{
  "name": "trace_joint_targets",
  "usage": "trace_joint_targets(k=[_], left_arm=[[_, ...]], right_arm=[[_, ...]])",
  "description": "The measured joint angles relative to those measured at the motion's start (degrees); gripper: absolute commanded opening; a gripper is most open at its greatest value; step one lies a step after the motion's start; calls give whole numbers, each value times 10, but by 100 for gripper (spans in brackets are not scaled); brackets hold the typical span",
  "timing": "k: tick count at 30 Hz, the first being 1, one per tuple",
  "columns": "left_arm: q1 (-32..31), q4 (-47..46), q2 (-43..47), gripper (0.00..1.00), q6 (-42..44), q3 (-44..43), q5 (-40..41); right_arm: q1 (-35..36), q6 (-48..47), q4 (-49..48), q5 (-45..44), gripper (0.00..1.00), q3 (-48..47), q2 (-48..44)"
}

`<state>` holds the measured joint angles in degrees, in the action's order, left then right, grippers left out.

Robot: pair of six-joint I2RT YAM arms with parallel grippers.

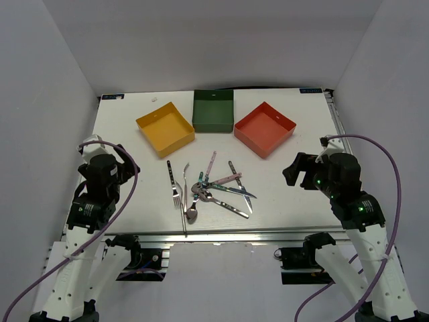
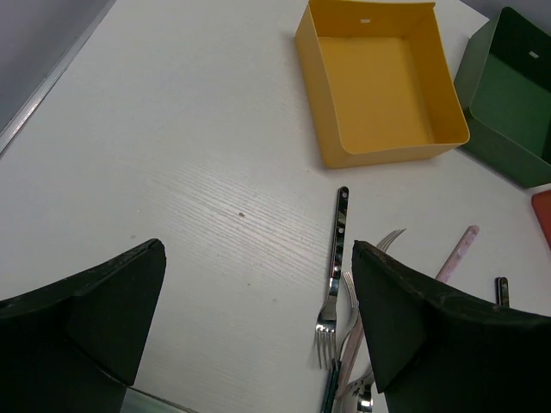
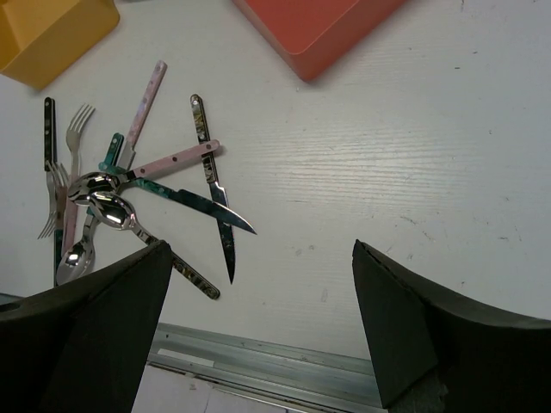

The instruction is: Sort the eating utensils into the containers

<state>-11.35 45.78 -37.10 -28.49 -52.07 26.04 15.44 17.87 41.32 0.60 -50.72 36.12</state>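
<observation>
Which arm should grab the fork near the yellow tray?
Left. The left gripper, open, is close to the fork, with the yellow tray just ahead; the right gripper sits farther off.

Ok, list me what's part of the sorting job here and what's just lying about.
Part of the job:
pile of forks, spoons and knives
yellow tray
dark green tray
red-orange tray
left claw and right claw, both open and empty

Just lying about:
purple cables
metal rail at the near edge
</observation>
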Motion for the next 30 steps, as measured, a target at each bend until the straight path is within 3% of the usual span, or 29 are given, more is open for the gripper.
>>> trace_joint_targets(k=[12,17,20,26,30], left_arm=[[0,0,-1,98,0,1,-2],[0,-15,-1,98,-1,10,-2],[0,-19,0,98,-3,23,-4],[0,-25,0,98,-8,28,-4],[0,-25,-6,98,-10,28,-4]], right_arm=[[0,5,-13,9,89,0,9],[7,35,-46,40,89,-2,81],[68,66,-72,17,89,-15,162],[269,143,-97,-120,89,-108,353],[326,205,-125,-199,84,-175,478]])
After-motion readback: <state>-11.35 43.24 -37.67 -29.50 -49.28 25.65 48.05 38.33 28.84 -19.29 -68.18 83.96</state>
